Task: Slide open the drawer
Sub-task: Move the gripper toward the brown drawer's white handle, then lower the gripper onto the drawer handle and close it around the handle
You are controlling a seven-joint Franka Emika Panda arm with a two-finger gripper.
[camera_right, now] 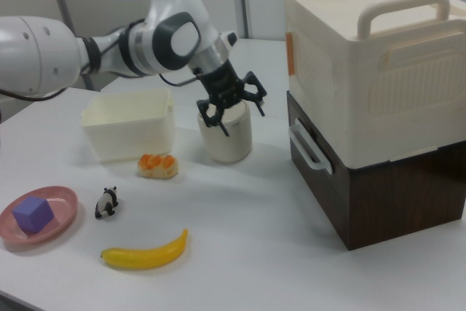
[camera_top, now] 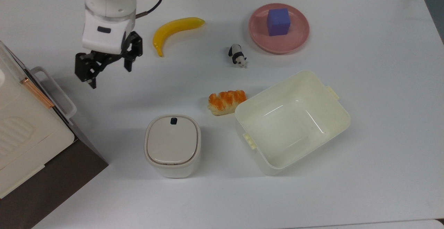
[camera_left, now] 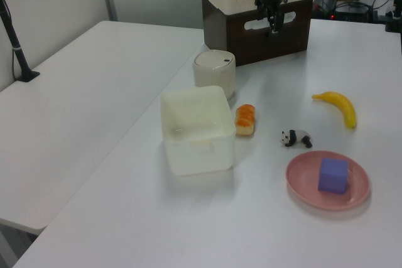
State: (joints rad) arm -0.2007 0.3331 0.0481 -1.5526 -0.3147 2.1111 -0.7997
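A: Biggest first: white surface [camera_top: 222, 194], then dark brown drawer [camera_right: 378, 202] at the lower right of the right view, closed beneath a cream handled box [camera_right: 371, 71].

B: Same drawer at the top view's left edge, white loop handle [camera_top: 55, 92] sticking out toward the middle. Probably stiff wood, moderately heavy, likely to slide straight. Best taken by hooking or pinching the handle's bar at mid-length; smooth plastic, possibly slippery.

A: Cream tub [camera_top: 293, 121] at centre right of the top view, lidded bin [camera_top: 172, 145] at lower centre. Neither needed.

B: Pincer [camera_top: 107, 70] at the top view's upper left, fingers spread apart, nothing between them, near the handle but not touching.

A: Smaller bits: pink plate [camera_top: 258, 36] with 1 purple cube [camera_top: 278, 21], banana [camera_top: 175, 31], bread roll [camera_top: 226, 101], panda figure [camera_top: 237, 55].
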